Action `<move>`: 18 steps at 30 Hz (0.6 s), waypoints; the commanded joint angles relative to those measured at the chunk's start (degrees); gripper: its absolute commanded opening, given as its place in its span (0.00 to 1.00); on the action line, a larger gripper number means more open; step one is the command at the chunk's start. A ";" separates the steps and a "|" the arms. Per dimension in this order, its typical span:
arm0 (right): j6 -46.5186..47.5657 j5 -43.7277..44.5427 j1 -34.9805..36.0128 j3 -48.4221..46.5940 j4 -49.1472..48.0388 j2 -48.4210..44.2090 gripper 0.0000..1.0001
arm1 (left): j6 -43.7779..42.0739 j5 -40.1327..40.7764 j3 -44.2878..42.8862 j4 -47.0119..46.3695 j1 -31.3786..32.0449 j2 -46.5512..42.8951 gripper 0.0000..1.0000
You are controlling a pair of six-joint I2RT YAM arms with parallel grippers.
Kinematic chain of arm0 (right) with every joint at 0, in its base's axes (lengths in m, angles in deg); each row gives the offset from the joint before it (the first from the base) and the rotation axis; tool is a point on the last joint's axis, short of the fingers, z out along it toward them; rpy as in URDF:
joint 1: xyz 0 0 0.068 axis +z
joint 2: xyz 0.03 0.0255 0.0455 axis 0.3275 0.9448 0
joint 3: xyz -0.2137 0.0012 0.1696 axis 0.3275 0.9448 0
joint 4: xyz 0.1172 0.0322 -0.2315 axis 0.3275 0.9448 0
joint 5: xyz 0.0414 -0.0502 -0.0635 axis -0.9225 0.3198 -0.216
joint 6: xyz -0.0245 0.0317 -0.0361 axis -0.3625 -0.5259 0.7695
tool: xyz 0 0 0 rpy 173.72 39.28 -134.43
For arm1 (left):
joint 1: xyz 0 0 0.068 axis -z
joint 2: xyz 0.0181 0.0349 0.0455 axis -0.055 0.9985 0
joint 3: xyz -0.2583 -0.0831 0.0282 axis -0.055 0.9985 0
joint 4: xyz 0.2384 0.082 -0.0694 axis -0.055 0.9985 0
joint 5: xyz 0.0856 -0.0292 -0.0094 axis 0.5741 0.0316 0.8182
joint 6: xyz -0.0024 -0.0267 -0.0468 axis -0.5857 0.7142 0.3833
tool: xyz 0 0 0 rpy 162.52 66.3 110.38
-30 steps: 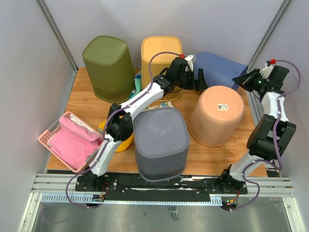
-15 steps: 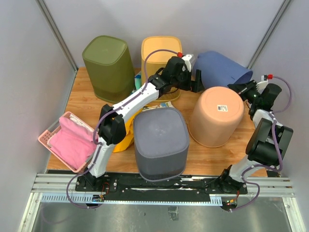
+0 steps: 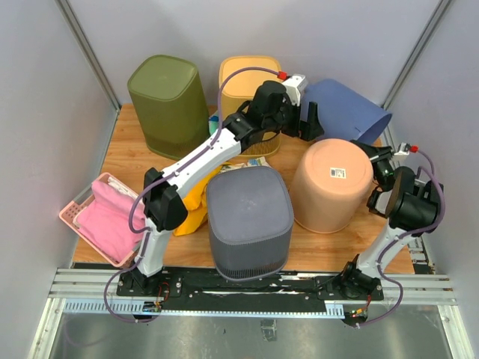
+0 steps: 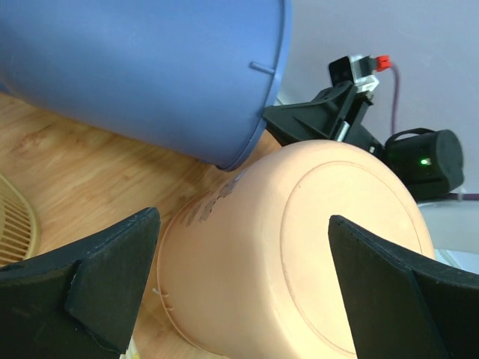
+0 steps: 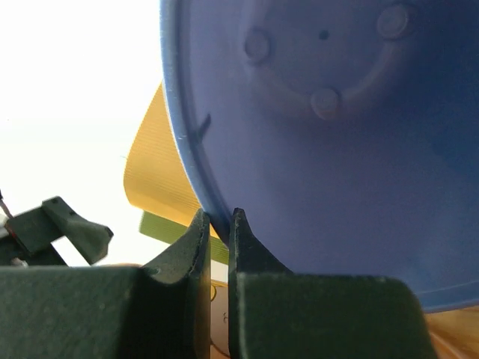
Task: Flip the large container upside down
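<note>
The blue container lies tipped on its side at the back right of the table, its mouth turned toward the right wall. The right gripper is pinched tight on the lower rim; in the wrist view both fingers squeeze that thin edge.

Room is tight. The rim sits just above the upturned peach tub, perhaps touching it, though neither view settles that. The yellow bin stands just beside the container on the left. The left gripper hovers by the container's near side, jaws spread wide and holding nothing.

The left arm covers part of the container's closed end and of the yellow bin. The grey bin stands in front, the olive bin back left.

A second ago the right arm reached high beside the wall; now it is folded lower, and the container's mouth has swung out and forward.
</note>
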 commanded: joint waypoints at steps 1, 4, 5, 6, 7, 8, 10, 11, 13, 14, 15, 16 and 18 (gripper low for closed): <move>-10.36 3.63 1.13 5.11 0.12 8.43 0.00 | -1.31 0.14 -0.82 -0.30 1.29 -0.45 0.99; -10.60 4.22 1.73 5.47 0.03 7.87 0.00 | -1.38 0.36 -1.32 -0.03 1.67 -0.28 0.99; -11.05 4.50 1.74 5.52 -0.27 7.74 0.00 | -1.42 0.36 -1.46 -0.01 1.75 -0.19 0.99; -11.55 5.02 1.79 5.68 -0.47 7.44 0.00 | -1.45 0.43 -1.58 -0.01 1.84 -0.17 0.99; -12.05 5.42 1.89 5.78 -0.63 7.41 0.00 | -1.38 0.49 -1.67 -0.01 1.93 -0.13 0.99; -12.42 5.48 1.98 5.57 -0.68 7.40 0.00 | -1.38 0.54 -1.74 -0.01 2.02 -0.04 0.99; -12.20 5.49 2.24 4.77 -0.64 4.69 0.00 | -1.37 0.54 -2.20 0.14 2.16 0.23 0.99; -12.11 5.60 2.27 4.37 -0.60 3.82 0.00 | -1.33 0.58 -2.58 0.23 2.20 0.33 0.99; -12.30 5.60 2.27 3.50 -0.53 2.11 0.05 | -1.33 0.72 -3.10 0.33 2.22 0.36 0.99; -12.35 5.92 2.27 3.23 -0.51 1.31 0.17 | -1.40 0.67 -3.32 0.54 2.28 0.25 0.99; -12.24 6.21 2.23 3.21 -0.47 0.46 0.27 | -1.48 0.79 -3.44 0.60 2.30 0.08 0.99; -12.07 7.01 2.19 3.10 -0.32 -0.33 0.37 | -1.55 0.88 -3.45 0.60 2.30 -0.17 0.99; -11.96 8.04 2.18 2.52 0.27 -1.85 0.47 | -1.68 0.89 -3.41 0.68 2.30 -0.77 0.99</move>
